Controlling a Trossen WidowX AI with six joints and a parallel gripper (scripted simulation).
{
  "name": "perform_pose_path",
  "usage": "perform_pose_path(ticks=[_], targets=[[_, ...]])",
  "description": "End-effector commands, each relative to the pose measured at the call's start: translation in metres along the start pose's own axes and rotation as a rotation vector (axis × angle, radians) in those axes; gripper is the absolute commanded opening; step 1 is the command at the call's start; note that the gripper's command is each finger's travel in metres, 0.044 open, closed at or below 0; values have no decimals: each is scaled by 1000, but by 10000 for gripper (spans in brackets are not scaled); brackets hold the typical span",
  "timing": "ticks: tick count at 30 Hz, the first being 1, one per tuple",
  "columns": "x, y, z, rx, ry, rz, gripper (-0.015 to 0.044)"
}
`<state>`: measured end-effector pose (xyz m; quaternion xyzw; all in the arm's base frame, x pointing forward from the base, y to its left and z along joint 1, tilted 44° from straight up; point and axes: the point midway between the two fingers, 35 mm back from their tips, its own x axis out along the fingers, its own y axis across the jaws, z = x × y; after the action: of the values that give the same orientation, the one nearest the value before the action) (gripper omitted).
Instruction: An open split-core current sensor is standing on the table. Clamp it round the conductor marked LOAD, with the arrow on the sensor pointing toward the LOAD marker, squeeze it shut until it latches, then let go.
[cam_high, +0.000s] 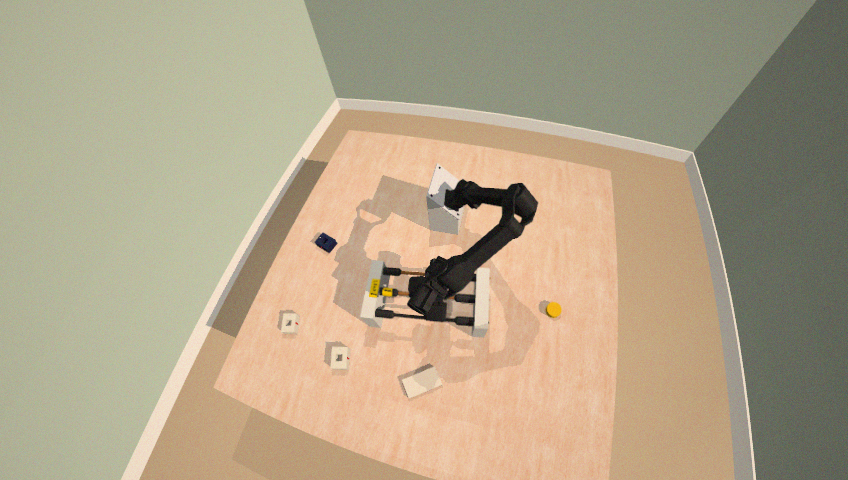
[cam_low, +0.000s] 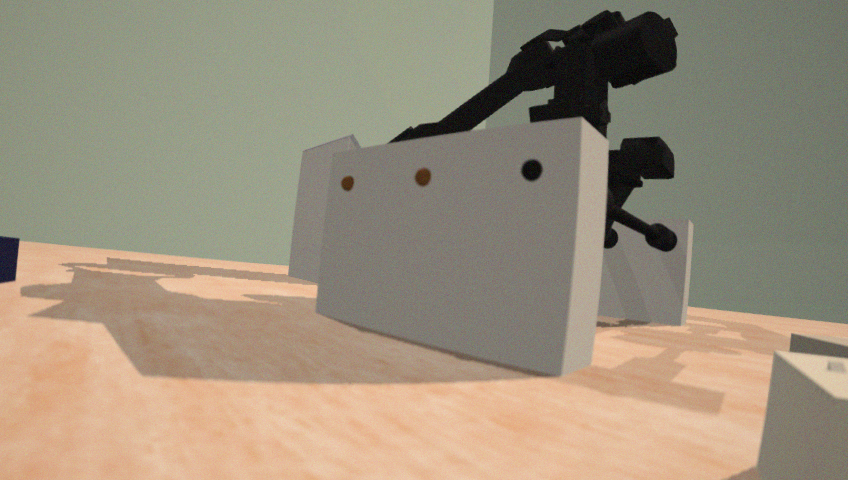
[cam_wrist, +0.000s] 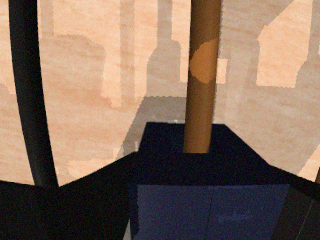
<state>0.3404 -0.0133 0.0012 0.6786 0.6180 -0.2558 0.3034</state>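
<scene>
The navy sensor (cam_wrist: 175, 205) sits round the middle copper conductor (cam_wrist: 204, 75) (cam_high: 402, 293) in the wrist view. Its halves meet at a thin seam; its arrow cannot be made out, nor can the latch. The yellow LOAD marker (cam_high: 374, 288) is on the left end block, in line with this conductor. My gripper (cam_wrist: 189, 161) points down over the conductors, with one finger close beside each side of the sensor. The fingers stand slightly open, and I cannot see clearly whether they touch it. The arm hides the sensor in the top view; the end block hides the fingertips in the exterior view.
A black conductor (cam_wrist: 30, 90) (cam_high: 410, 315) runs alongside, and another copper one (cam_high: 411, 273) on the other side. Grey end blocks (cam_high: 482, 303) (cam_low: 446, 267) hold them. A navy object (cam_high: 325, 242), two cream boxes (cam_high: 289, 329) (cam_high: 339, 365), a cream slab (cam_high: 419, 386) and a yellow disc (cam_high: 553, 309) lie around.
</scene>
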Motion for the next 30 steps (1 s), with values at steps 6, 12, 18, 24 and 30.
perform_pose_path(ticks=[6,12,18,24,30], targets=[[0,0,0,-1,0,0,440],[0,0,0,-1,0,0,440],[-40,3,3,-2,-7,6,440],[-99,-1,3,-3,-8,15,440],[-99,-1,3,-3,-8,15,440]])
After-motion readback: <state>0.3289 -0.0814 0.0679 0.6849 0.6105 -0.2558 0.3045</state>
